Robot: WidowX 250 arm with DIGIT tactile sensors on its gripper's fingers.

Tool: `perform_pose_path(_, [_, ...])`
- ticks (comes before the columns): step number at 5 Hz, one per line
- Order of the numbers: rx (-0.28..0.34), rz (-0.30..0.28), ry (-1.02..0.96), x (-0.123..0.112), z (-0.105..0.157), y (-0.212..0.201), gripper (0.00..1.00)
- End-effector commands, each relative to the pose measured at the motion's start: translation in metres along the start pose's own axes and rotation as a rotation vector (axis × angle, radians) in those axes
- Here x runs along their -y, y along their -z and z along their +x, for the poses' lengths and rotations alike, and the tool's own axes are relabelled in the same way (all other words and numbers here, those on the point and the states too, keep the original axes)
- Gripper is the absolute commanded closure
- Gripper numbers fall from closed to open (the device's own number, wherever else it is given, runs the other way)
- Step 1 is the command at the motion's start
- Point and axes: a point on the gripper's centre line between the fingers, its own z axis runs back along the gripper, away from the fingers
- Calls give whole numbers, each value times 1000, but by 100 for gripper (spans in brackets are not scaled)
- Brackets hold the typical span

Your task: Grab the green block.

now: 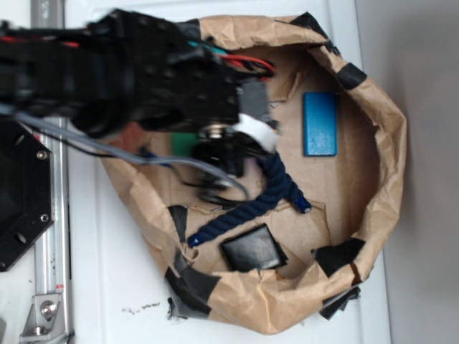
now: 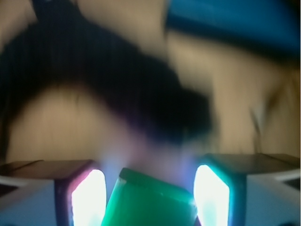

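Green block [image 2: 148, 200] sits between the two glowing fingers [image 2: 87, 197] in the close-up view from the wrist. One corner is tipped up, so it looks tilted. The claw [image 2: 149, 197] is partly open around it. There is a thin gap on the left side, and the right finger may just be touching, but the picture is too blurry to be sure.

In the view from outside, only a small bit of the green block [image 1: 183, 145] peeks out under the black robot arm [image 1: 122, 68], which comes in from the left. The claw [image 1: 222, 154] hangs over the left part of a brown paper ring [image 1: 387, 136] that lies on a white table [image 1: 115, 272]. Black tape [image 1: 190, 287] patches the paper in a few spots.

A dark blue rope [image 1: 269, 197] lies in the middle of the ring, just right of the claw. A black square pad [image 1: 252, 247] rests at the near side, below the rope. A blue block [image 1: 320, 123] lies flat on the right side, well apart from the claw.
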Motion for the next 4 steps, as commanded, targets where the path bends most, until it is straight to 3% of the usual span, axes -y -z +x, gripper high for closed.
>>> perform_pose_path(1, [-43,-115,-454,-20,24,-107,100])
perform_pose_path(4, [24,-129,-552,-14,14,-118,100])
